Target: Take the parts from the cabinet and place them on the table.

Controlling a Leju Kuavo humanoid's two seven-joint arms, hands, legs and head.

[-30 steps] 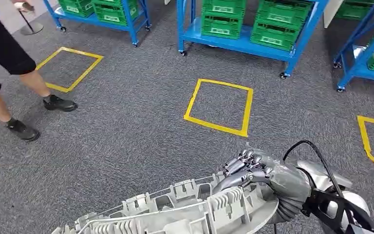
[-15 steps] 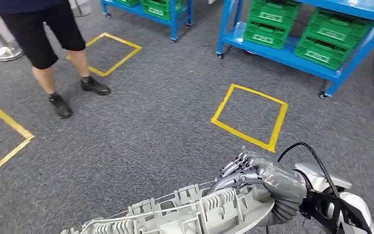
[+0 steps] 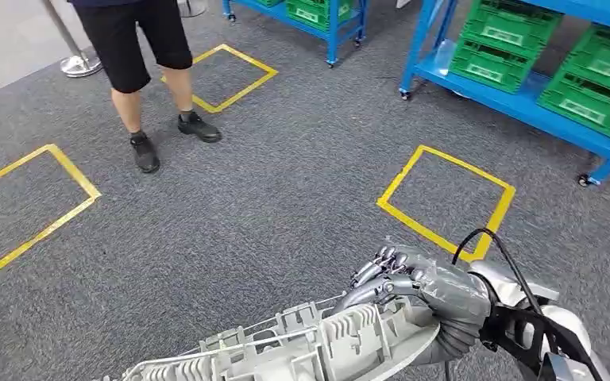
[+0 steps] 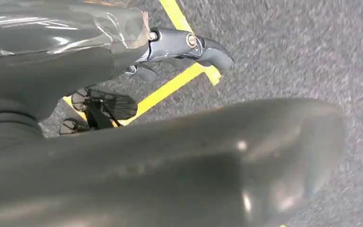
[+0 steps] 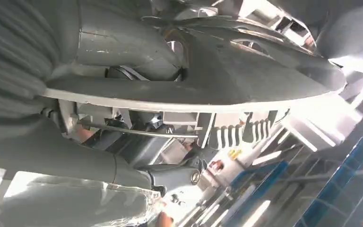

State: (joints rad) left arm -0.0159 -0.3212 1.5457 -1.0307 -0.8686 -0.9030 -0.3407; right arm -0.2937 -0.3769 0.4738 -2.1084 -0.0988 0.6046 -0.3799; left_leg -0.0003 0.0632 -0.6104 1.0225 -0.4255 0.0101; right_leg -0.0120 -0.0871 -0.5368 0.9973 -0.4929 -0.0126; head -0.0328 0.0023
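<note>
Right hand (image 3: 413,282) gripped one end of the long grey part (image 3: 302,345); left hand was open. Person (image 3: 147,48) stood near, and the part could swing into them or slip mid-carry.

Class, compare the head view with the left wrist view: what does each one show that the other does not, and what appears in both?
Head view alone: the right hand gripping one end of the long grey ribbed part, a person standing on the carpet, and blue racks of green crates.

Left wrist view alone: the left hand close up, above the part's smooth dark side.

Both: the part, the grey carpet and yellow tape.
</note>
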